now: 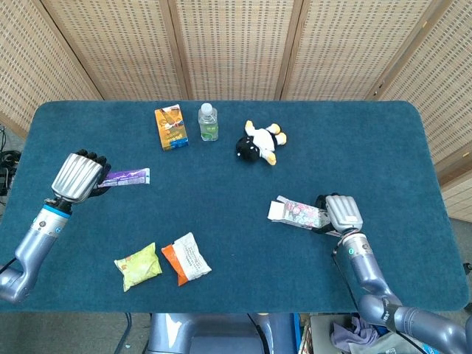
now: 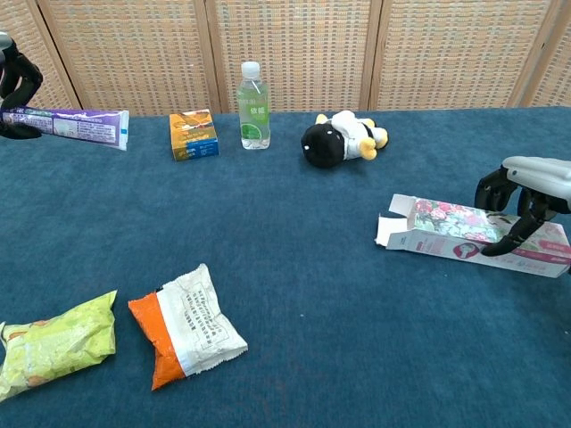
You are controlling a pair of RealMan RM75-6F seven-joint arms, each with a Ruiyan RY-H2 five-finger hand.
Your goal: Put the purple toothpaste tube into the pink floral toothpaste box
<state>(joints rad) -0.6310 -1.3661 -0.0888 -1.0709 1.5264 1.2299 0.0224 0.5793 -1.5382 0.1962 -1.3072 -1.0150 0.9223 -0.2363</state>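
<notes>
The purple toothpaste tube point(image 1: 127, 176) point(image 2: 67, 125) is held off the table at the far left, level, by my left hand point(image 1: 77, 177) point(image 2: 16, 80), which grips its near end. The pink floral toothpaste box point(image 1: 299, 212) point(image 2: 473, 236) lies at the right, slightly askew, its open flap end facing left. My right hand point(image 1: 343, 212) point(image 2: 526, 192) wraps its fingers over the box's right end, thumb on the front face. The tube and the box are far apart, with about a quarter of the table's width between them.
At the back stand an orange carton point(image 1: 171, 127), a water bottle point(image 1: 209, 122) and a black-and-white plush toy point(image 1: 259, 142). A green snack bag point(image 1: 138, 266) and an orange-and-white packet point(image 1: 186, 258) lie front left on the blue table point(image 1: 236, 243).
</notes>
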